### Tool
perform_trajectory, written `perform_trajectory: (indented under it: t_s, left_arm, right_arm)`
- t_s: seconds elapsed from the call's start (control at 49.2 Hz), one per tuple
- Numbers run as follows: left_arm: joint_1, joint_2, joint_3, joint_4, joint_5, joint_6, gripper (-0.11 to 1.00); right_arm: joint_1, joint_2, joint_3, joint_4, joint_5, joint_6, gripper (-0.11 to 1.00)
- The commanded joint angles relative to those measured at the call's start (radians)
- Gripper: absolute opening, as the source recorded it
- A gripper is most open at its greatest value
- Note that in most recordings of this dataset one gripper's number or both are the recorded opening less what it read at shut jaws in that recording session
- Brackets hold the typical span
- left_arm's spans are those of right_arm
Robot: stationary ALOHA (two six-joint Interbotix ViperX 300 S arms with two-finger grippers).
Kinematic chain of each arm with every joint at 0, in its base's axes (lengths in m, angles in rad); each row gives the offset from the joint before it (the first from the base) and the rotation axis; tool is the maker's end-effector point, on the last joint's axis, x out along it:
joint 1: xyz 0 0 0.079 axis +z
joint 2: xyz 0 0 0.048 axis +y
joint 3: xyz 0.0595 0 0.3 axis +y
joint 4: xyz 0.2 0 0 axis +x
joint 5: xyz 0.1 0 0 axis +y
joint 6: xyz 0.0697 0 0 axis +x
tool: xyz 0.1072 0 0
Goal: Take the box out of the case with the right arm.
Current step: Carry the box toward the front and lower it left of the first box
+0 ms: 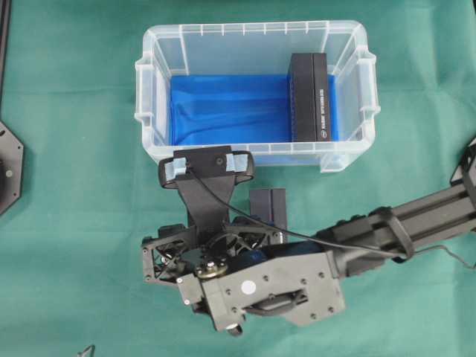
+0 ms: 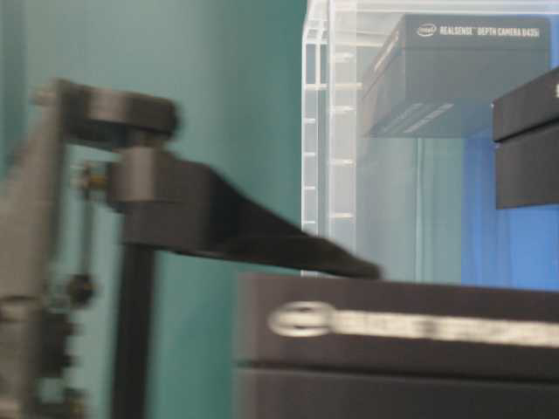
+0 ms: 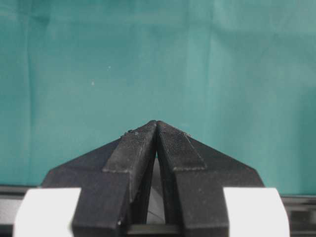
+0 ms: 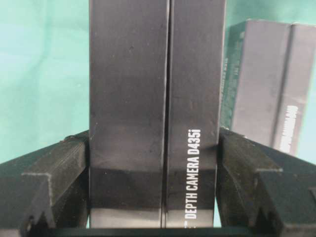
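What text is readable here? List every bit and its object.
"intel REALSENSE DEPTH CAMERA D435i": box in the case, seen through the case wall.
"DEPTH CAMERA D435i": held box in the right gripper.
Too small overhead: print on the box in the case.

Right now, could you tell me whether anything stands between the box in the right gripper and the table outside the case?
Nothing visible does. The box is clamped in the right gripper, outside the case by its near wall, with another dark box beside it on the green cloth. A third box lies inside the case, out of the way.
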Motion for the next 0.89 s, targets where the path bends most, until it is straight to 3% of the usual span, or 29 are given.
perform_trajectory:
  t_s: [0.0,0.183,0.406,0.63,0.772,0.874]
  left_arm:
    - [-0.003,0.005,-0.011,0.000,-0.003,-0.002,0.02]
    - [-0.003,0.005,-0.011,0.000,-0.003,-0.002,0.02]
    - [-0.003,0.011,-0.009,0.000,-0.003,-0.002,0.02]
    - [-0.003,0.009,-0.009,0.000,-0.003,-0.002,0.02]
    - [-0.003,0.006,-0.008,0.000,-0.003,-0.002,0.02]
    - [-0.003,0.005,-0.008,0.000,-0.003,0.000,0.02]
  right_arm:
    - [-0.008,-0.026,0.021,0.006,-0.035,0.011,0.69]
    - [-0.017,-0.025,0.127,0.057,-0.172,0.054,0.68]
    - [-0.021,-0.026,0.218,0.061,-0.302,0.098,0.69]
    - [-0.023,-0.025,0.236,0.060,-0.331,0.103,0.68]
    - [-0.023,-0.026,0.236,0.060,-0.330,0.103,0.89]
    - [-0.025,-0.028,0.236,0.061,-0.327,0.103,0.91]
